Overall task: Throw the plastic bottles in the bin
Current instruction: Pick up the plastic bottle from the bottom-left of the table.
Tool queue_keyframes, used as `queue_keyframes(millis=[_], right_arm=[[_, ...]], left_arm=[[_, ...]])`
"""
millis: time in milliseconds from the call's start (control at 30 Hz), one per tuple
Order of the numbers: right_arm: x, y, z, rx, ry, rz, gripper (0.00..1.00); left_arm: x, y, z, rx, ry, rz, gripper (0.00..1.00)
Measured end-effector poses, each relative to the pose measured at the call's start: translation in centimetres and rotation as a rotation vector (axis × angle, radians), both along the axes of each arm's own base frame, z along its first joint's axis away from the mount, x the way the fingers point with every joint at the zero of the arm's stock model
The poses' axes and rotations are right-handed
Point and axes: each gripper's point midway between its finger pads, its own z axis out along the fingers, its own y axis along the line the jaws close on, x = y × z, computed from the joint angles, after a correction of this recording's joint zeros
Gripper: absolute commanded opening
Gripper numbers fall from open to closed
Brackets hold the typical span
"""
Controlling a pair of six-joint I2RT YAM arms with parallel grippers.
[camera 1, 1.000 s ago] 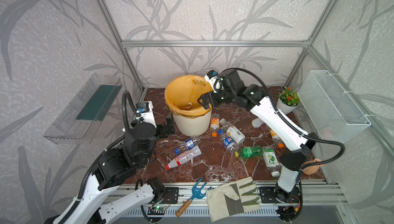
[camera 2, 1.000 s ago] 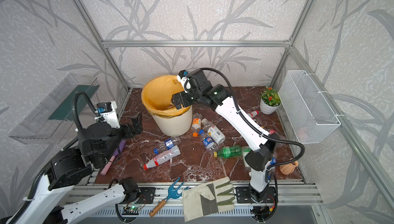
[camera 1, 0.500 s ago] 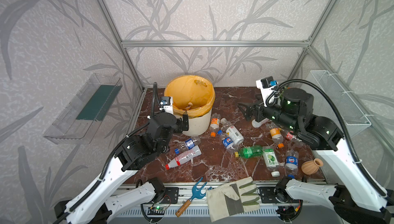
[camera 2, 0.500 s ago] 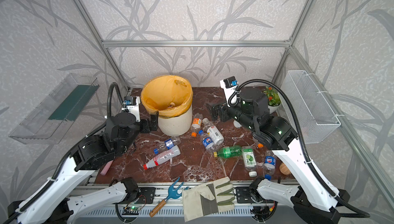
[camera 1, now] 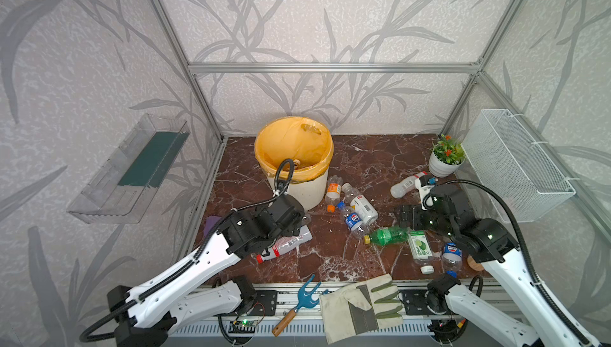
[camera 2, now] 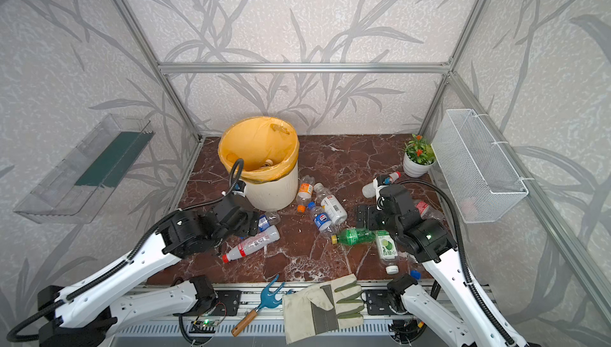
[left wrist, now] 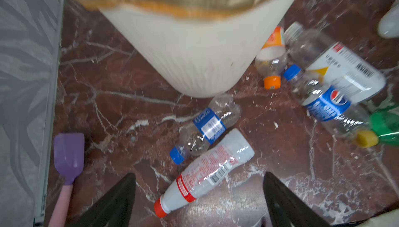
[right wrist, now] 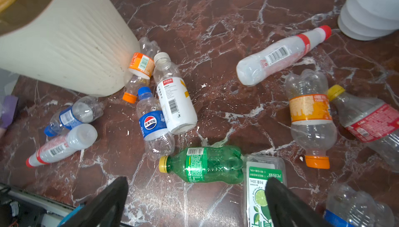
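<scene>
The bin [camera 1: 307, 190] is a cream ribbed bucket with a yellow bag, standing at the back; a bottle lies inside it. Several plastic bottles lie on the marble floor. My left gripper [left wrist: 199, 176] hangs open just in front of the bin, over a white red-capped bottle [left wrist: 207, 169] and a small blue-label bottle [left wrist: 207, 126]. My right gripper [right wrist: 196, 180] is open too, well above the green bottle [right wrist: 207, 164], with a lime-label bottle [right wrist: 263, 184] beside one finger. In a top view the grippers show as left gripper [camera 1: 297, 223] and right gripper [camera 1: 405, 218].
A Pepsi bottle [camera 1: 353, 221], a white-label bottle [camera 1: 363, 203] and an orange-cap bottle [camera 1: 332, 190] cluster right of the bin. A flowerpot [camera 1: 444, 163], wire basket [camera 1: 515, 167], terracotta vase [camera 1: 474, 262], glove [camera 1: 360, 302], blue fork [camera 1: 304, 299] and purple spatula [left wrist: 69, 154] are around.
The right arm drew back from over the bin and came down over the green bottle. The left arm came down over the bottles in front of the bin.
</scene>
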Motion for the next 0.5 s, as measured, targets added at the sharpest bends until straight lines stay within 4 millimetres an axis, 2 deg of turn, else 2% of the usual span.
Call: queue_keyframes(millis=[67,133,500], right_arm=[[0.3,-0.5,0.1,0.022,0.0,-0.028,0.99],[0.6,-0.9,0.1,0.039,0.004,-0.044,0.99],[0.8,-0.7,-0.4,0.086,0.022,-0.038,0.99]], left_arm=[[-1.5,0.1,-3.0,0.027,0.097,0.007,0.92],[-2.4,0.2,-4.8,0.045,0.162,0.015,0.93],[-3.1,-0.4,-10.0,0.124,0.324,0.015,0.93]])
